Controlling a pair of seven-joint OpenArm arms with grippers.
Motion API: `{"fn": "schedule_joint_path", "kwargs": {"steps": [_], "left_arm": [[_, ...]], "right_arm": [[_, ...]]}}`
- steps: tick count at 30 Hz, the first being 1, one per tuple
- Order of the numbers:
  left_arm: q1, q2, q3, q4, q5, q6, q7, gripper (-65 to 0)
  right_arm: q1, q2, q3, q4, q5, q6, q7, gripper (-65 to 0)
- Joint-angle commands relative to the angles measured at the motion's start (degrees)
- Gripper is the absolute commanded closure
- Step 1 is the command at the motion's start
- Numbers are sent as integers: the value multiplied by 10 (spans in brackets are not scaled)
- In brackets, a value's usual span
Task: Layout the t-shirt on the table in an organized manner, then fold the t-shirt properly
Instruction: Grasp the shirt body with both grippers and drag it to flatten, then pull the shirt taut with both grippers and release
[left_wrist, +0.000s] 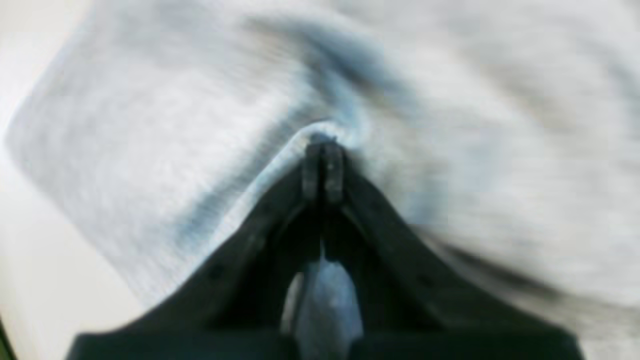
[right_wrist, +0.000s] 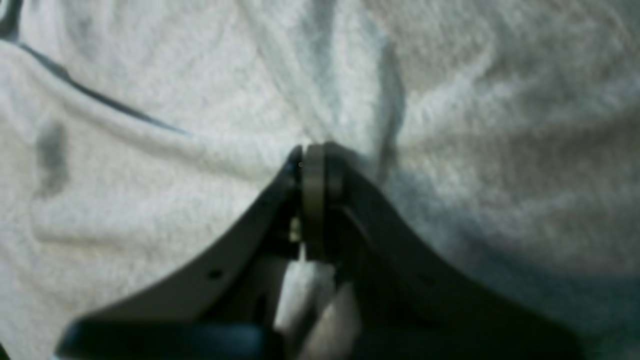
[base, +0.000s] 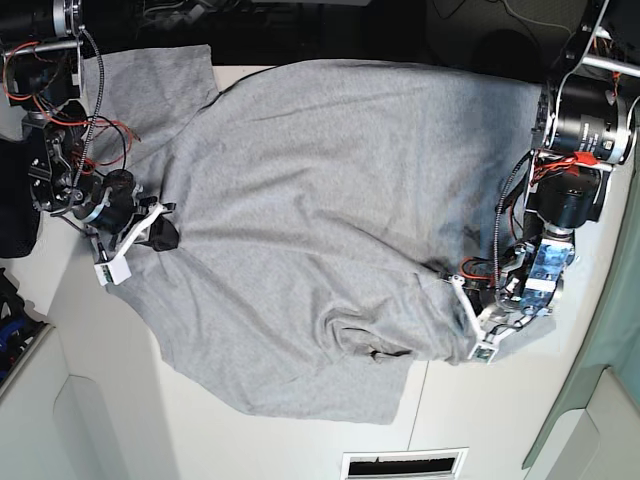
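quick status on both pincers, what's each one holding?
Left pincer: closed, pinching a fold of the t-shirt.
Right pincer: closed, pinching bunched t-shirt fabric.

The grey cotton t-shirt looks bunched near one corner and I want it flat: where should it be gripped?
Judging by the base view, pinch the grey cotton t-shirt at its crumpled fold, coming from the open white table side, since the cloth rises there.

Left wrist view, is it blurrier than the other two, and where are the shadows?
Left wrist: softest, t-shirt weave smeared. Right wrist: sharper, shadow lower right of the right end effector. Base: clearest, evenly lit, table bright.
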Motion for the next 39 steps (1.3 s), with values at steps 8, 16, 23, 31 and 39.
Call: {"fn": "schedule_joint_path", "kwargs": {"steps": [8, 16, 23, 31, 39], "left_arm": [[-44, -1, 122, 4, -3, 10, 7, 0], [10, -97, 121, 121, -80, 26, 18, 0], [79, -179, 120, 241, -85, 63, 23, 0], [136, -168, 120, 235, -84, 45, 29, 0], [140, -150, 120, 154, -64, 45, 21, 0]], "right_arm": [[-62, 6, 42, 39, 12, -2, -45, 0], [-57, 7, 113, 168, 40, -2, -52, 0], [10, -24, 110, 174, 10, 1, -44, 0], [78, -80, 7, 58, -103, 2, -17, 0], [92, -65, -74, -31, -184, -16, 20, 0]]}}
